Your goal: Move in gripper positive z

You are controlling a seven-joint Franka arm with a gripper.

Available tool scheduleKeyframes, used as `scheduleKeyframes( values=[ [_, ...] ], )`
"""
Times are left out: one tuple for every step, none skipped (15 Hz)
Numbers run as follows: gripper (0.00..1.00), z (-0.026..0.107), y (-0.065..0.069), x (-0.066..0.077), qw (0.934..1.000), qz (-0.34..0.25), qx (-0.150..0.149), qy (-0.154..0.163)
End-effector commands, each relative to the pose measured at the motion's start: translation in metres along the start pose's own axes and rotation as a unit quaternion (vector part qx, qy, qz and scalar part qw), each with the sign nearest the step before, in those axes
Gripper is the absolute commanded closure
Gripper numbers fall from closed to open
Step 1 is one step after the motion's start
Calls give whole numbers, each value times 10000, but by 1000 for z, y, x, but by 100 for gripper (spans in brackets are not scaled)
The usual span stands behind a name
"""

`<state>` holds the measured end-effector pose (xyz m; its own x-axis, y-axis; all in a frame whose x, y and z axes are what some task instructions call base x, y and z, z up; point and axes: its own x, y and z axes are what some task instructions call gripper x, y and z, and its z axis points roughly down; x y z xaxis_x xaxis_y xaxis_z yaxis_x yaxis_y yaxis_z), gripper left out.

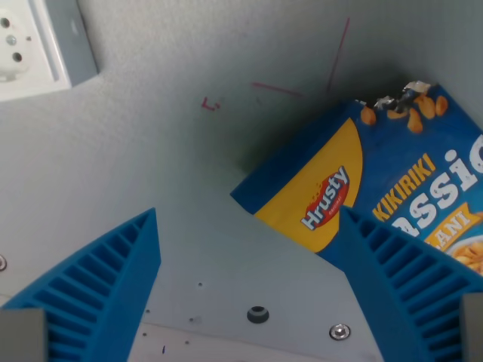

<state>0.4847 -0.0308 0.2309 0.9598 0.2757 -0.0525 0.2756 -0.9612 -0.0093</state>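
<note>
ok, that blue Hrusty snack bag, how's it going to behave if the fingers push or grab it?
The Hrusty snack bag is probably floppy: printed film, torn open at its top edge, so it would likely crumple rather than hold shape. Likely light for its size, so it may slide on the smooth grey table. The gripper is open, not gripping it.

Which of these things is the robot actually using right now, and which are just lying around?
In use:
- gripper, its two blue fingers spread wide with nothing between them

Lying about:
- blue snack bag, at the wrist view's right
- white wall socket, upper left
- grey table
</note>
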Motion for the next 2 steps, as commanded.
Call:
scheduleKeyframes(
  values=[
    [0,12,-1,-2,9997,2,-49,222],
    [0,17,-1,-2,9997,2,-49,222]
  ],
)
